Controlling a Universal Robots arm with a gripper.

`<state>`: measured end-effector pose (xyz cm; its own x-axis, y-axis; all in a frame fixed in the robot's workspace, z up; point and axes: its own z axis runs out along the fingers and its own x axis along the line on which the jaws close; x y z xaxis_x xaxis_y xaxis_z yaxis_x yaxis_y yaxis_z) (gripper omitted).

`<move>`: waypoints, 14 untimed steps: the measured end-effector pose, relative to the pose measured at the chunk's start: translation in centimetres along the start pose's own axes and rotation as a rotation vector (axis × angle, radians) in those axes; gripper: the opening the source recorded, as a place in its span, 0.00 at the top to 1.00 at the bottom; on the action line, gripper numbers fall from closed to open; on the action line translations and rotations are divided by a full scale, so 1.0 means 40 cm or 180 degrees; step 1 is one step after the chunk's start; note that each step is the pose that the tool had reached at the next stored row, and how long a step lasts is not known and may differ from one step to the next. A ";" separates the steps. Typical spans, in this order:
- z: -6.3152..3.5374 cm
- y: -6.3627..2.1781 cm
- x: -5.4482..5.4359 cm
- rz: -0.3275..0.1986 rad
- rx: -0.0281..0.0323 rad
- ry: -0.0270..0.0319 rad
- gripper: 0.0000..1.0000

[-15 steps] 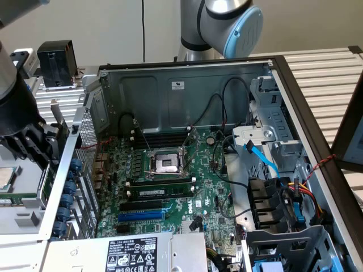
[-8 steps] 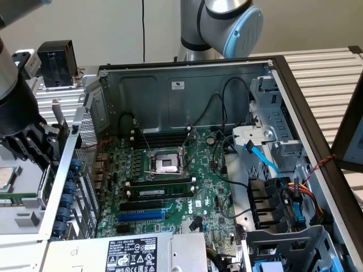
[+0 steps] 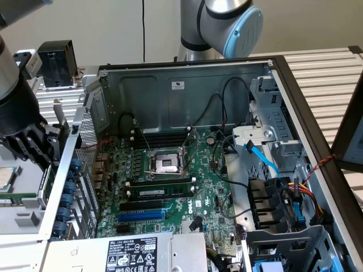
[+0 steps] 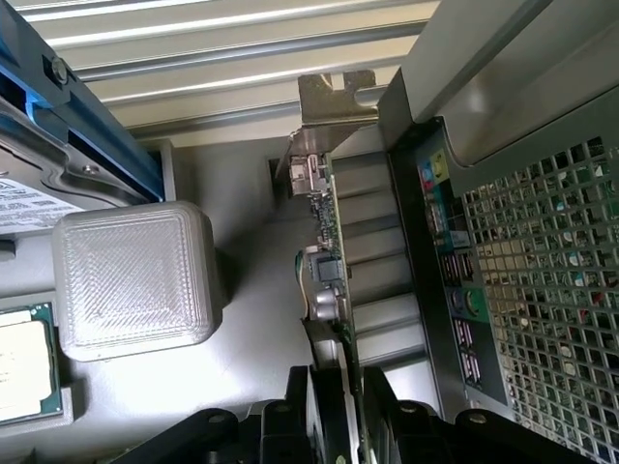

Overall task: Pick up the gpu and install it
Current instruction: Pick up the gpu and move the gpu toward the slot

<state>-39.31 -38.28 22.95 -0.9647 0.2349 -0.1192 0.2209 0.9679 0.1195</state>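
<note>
My hand (image 4: pixel 338 382) grips the gpu (image 4: pixel 327 256) edge-on, its long axis pointing straight ahead of me, just outside the computer case (image 4: pixel 542 319).

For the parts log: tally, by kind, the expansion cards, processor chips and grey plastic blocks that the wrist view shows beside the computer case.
Green gpu card with metal end bracket: 1
Square processor chip with silver lid and green edge: 1
Grey ribbed plastic block with rounded corners: 1
Total: 3
</note>
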 end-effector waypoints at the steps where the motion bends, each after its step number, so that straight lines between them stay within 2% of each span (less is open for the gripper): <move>1: 0.000 0.000 0.000 0.0000 0.0001 0.0005 0.64; 3: 0.000 0.000 0.000 -0.0003 0.0005 0.0025 0.64; 5: 0.000 0.000 0.000 -0.0008 0.0007 0.0033 0.64; 10: 0.000 -0.001 0.000 -0.0020 0.0003 0.0034 0.64; 14: 0.000 -0.002 0.002 -0.0035 -0.0007 0.0024 0.64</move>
<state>-39.40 -38.36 22.94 -0.9681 0.2236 -0.1131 0.2100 0.9702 0.1205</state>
